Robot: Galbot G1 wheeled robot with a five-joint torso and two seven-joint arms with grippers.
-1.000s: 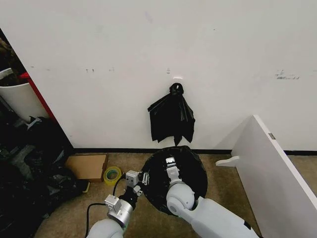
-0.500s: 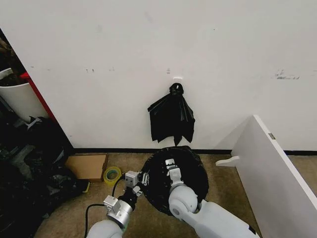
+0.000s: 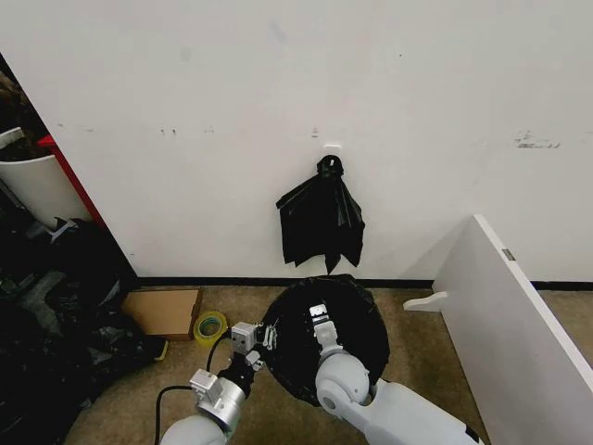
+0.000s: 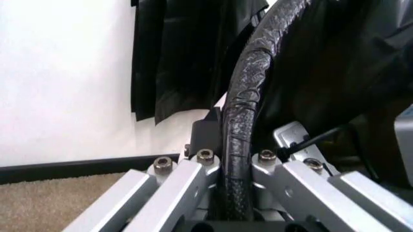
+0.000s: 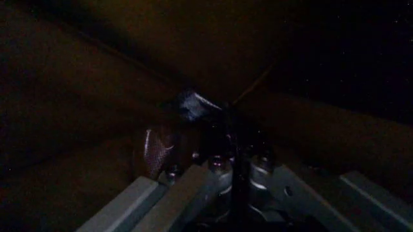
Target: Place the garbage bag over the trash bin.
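Black film covers the bin [image 3: 326, 338] at the lower centre of my head view: the bag [image 3: 357, 320] is stretched over its mouth and down its walls, so I see none of the white plastic, just a dark round shape on the tan carpet [image 3: 422, 329] against the wall [image 3: 296, 83].

My left gripper [image 3: 269, 334] sits at the bin's left edge, low in the frame. In the left wrist view its fingers [image 4: 193, 179] are narrow and clamped on the bag-wrapped rim [image 4: 248, 111], which runs up between them as a thick crinkled black band.

My right gripper [image 3: 318, 320] is over the bin's mouth, near the middle of the dark disc, its arm coming in from the bottom right. The right wrist view is very dark; I make out the fingers [image 5: 187, 188] drawn close together with a thin strand of film [image 5: 235, 159] between them, so they appear closed on the bag inside the bin.

Above the bin, at centre frame, a smaller knotted black bunch [image 3: 321, 222] hangs from a hook on the wall. A cardboard piece [image 3: 162, 311] and a yellow tape roll [image 3: 210, 326] lie on the floor left of the bin, beside a dark heap [image 3: 56, 315]. A white board [image 3: 519, 324] leans at the right.
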